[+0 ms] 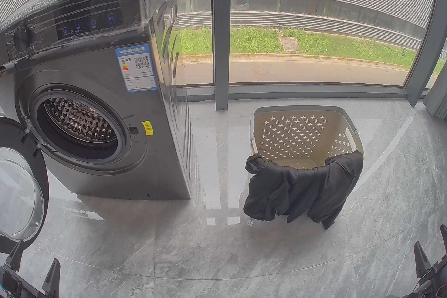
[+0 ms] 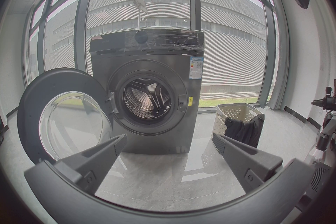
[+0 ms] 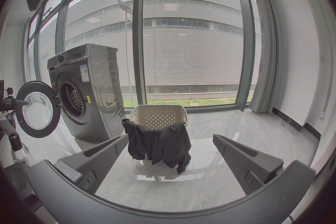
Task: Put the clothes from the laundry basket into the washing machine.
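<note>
A grey washing machine stands on the left with its round door swung open and the drum bare. To its right sits a cream laundry basket. Black clothes hang over the basket's near rim. My left gripper is low at the near left, open, holding nothing. My right gripper is low at the near right, also open. Both are well short of the basket. The left wrist view faces the machine and basket; the right wrist view faces the clothes.
Tall windows with a grey pillar close off the far side. Polished grey floor lies open between me, the machine and the basket. A curtain hangs at the far right.
</note>
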Controlling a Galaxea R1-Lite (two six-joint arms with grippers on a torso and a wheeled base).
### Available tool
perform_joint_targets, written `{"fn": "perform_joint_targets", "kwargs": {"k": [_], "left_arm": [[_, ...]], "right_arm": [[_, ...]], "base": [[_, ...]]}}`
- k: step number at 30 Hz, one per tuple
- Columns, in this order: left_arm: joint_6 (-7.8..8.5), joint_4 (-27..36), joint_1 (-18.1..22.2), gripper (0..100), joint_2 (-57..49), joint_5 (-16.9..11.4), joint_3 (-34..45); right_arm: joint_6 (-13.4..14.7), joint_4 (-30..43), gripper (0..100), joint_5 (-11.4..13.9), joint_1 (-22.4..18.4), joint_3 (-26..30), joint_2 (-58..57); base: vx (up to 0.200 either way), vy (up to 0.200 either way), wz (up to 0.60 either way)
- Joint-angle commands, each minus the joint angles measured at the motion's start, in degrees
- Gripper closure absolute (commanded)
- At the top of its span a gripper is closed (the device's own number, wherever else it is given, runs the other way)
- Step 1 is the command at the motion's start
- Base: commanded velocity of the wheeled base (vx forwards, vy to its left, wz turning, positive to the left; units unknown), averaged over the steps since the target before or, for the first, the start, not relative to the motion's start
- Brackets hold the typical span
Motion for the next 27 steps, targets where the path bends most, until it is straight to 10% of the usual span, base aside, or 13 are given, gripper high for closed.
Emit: {"fn": "perform_joint_targets", "kwargs": {"k": [1, 27], "left_arm": [[-0.02, 0.00, 0.02, 0, -0.86, 0.00, 0.92], [0.07, 0.00, 0.02, 0, -0.86, 0.09, 0.92]], "right_arm": [[-0.01, -0.04, 0, 0.01, 0.00, 1.01, -0.59], [-0.01, -0.04, 0, 0.01, 0.00, 1.01, -0.59]], "base": [[0.000, -0.200, 0.00], [0.000, -0.085, 0.00]]}}
